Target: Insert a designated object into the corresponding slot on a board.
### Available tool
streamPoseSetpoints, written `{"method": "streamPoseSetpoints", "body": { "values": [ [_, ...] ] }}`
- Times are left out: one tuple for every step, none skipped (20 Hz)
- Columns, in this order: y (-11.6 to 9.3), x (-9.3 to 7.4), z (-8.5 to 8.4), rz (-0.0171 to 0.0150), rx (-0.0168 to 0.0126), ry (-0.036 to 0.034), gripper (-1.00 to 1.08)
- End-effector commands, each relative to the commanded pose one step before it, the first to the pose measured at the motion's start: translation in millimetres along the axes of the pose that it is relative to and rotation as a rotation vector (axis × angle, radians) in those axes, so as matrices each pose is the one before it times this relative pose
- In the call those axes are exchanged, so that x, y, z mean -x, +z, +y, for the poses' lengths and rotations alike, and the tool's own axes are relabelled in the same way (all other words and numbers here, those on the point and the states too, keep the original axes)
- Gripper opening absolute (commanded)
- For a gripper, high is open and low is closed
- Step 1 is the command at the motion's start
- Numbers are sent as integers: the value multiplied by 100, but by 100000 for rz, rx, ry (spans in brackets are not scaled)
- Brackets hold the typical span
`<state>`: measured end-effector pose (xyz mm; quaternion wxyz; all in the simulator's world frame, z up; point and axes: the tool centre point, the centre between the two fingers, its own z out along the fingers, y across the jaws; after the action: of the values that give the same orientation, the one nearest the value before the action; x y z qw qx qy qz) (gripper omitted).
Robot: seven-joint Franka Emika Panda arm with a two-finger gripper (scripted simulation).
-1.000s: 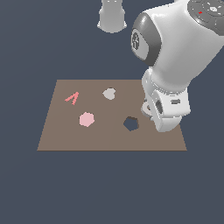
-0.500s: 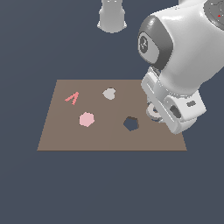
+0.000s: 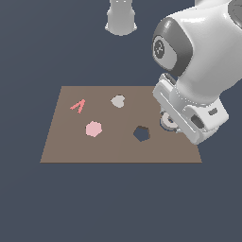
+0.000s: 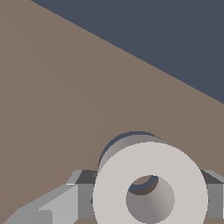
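Observation:
The pale grey-white ring [image 4: 113, 189] fills the wrist view, gripped between my two fingers [image 4: 65, 205]. My gripper [image 4: 146, 199] is shut on it. A dark arc of the ring-shaped slot [image 4: 141, 187] shows through the ring's hole and past its edge, so the ring sits just over the slot, slightly offset. In the exterior view the ring [image 3: 166, 121] peeks out under my hand [image 3: 189, 118], low over the brown board [image 3: 118, 151], to the right of the dark pentagonal hole [image 3: 141, 133]. The slot is hidden there.
On the board lie a grey heart-shaped piece [image 3: 117, 100], a pink hexagon [image 3: 93, 128] and a red A-shaped piece [image 3: 78, 106]. The arm's base [image 3: 121, 18] stands beyond the board's far edge. The arm's bulk hangs over the board's right end.
The arm's upper links have swung toward the exterior view's right. The hand has moved a little farther right of the pentagonal hole, and the ring now shows beneath it.

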<state>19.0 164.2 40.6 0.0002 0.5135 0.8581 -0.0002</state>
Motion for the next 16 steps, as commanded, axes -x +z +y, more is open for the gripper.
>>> {"method": "streamPoseSetpoints", "body": {
  "values": [
    [-23, -17, 27, -24, 34, -433, -100],
    [2, 5, -16, 1, -2, 229, -100],
    [2, 12, -15, 1, -1, 218, -100],
    [1, -1, -4, 0, 0, 69, -100],
    [20, -4, -6, 18, -37, -112, -100],
    [55, -4, 1, 0, 0, 0, -100],
    [165, -12, 1, 0, 0, 0, -100],
    [272, 16, -8, -37, -5, 58, -100],
    [275, -20, -1, 0, 0, 0, -100],
    [162, 24, -10, -38, -4, 58, -100],
    [55, -4, -1, 0, 0, 0, -100],
    [0, 0, 0, 0, 0, 0, 100],
    [0, 0, 0, 0, 0, 0, 100],
    [0, 0, 0, 0, 0, 0, 100],
    [0, 0, 0, 0, 0, 0, 100],
    [0, 0, 0, 0, 0, 0, 100]
  ]
}}
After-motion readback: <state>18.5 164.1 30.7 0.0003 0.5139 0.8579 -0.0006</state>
